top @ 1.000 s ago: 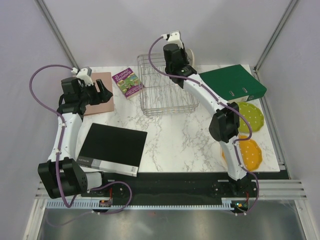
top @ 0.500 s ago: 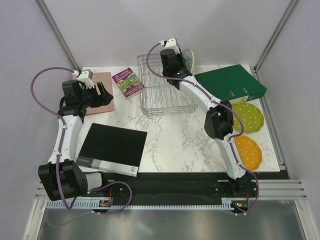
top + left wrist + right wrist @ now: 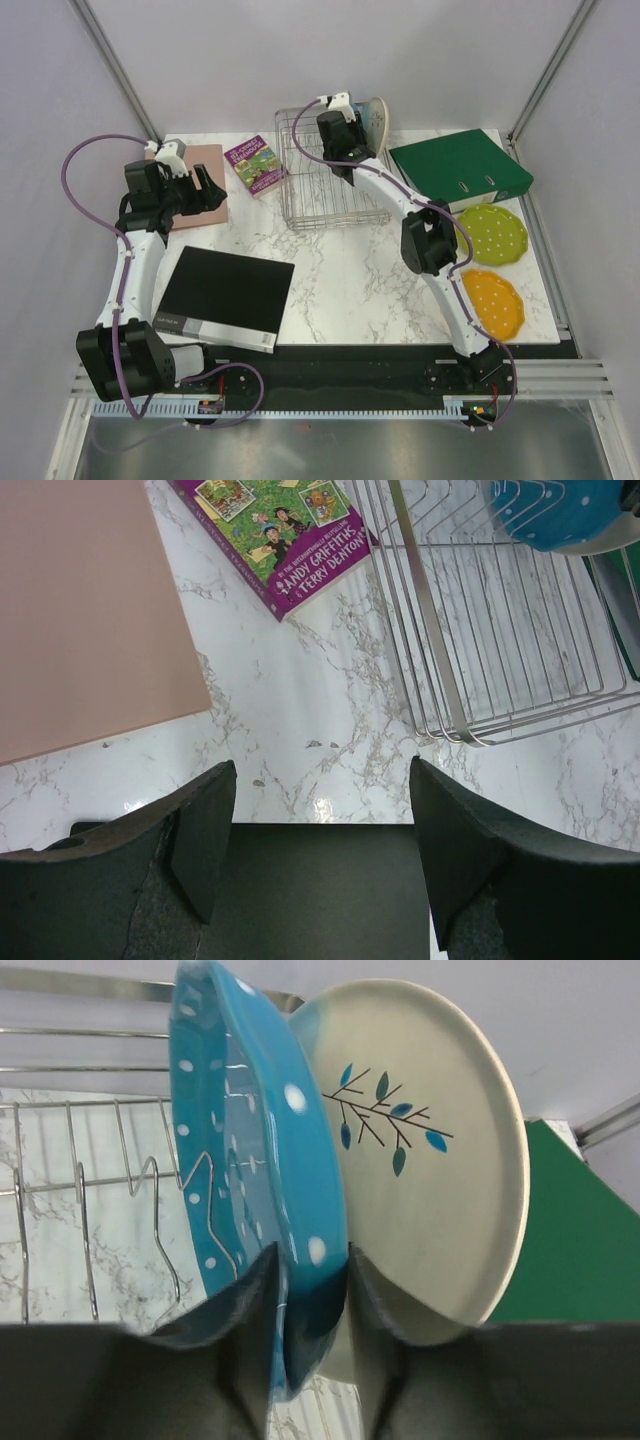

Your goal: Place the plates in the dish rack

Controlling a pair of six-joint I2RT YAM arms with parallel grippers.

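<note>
My right gripper point(image 3: 312, 1300) is opening around the lower rim of the blue white-dotted plate point(image 3: 255, 1180), which is upright over the back right of the wire dish rack point(image 3: 330, 190). The cream plate with the leaf sprig point(image 3: 430, 1150) stands right behind it, and I cannot tell if they touch. The green plate point(image 3: 495, 235) and orange plate point(image 3: 493, 303) lie flat on the table at the right. My left gripper point(image 3: 322, 810) is open and empty at the left, above a black book point(image 3: 310, 890). The blue plate point(image 3: 560, 510) also shows in the left wrist view.
A green binder point(image 3: 460, 165) lies right of the rack. A purple book point(image 3: 255, 165) lies left of the rack, beside a pink board point(image 3: 200, 190). The black book point(image 3: 225, 297) lies at the front left. Grey walls close in the table.
My right arm has come down over the back of the rack with the blue plate. The left arm has barely moved.
</note>
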